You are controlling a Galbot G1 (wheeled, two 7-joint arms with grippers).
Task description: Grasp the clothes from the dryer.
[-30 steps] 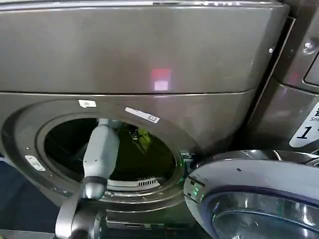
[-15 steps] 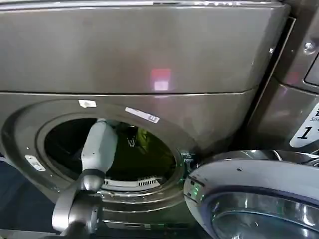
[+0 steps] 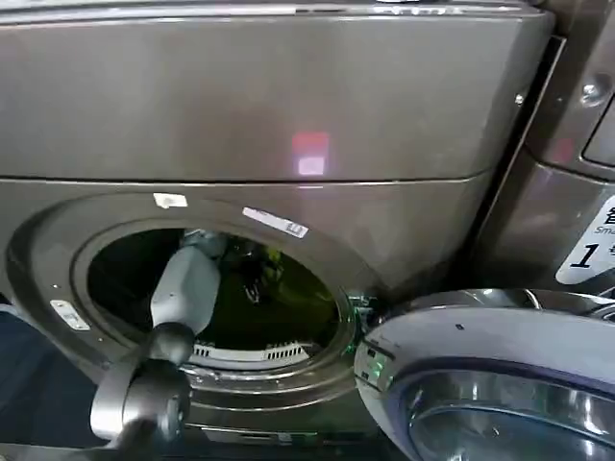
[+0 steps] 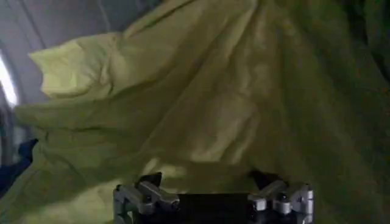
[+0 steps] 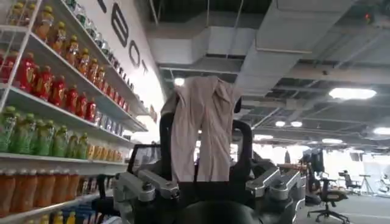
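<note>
Left gripper (image 4: 213, 204) inside dryer (image 3: 288, 115), jaws wide, clothes (image 4: 201, 103) right ahead; right gripper (image 5: 204, 182) holds nothing.

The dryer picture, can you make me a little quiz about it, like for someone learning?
1. True or false: the left arm reaches inside the dryer through its round porthole.
2. What colour are the clothes in front of the left tool?
3. What hangs from the right tool: A) a beige cloth, B) a bottle, C) nothing?

Key: 1 true; 2 yellow-green; 3 C.
</note>
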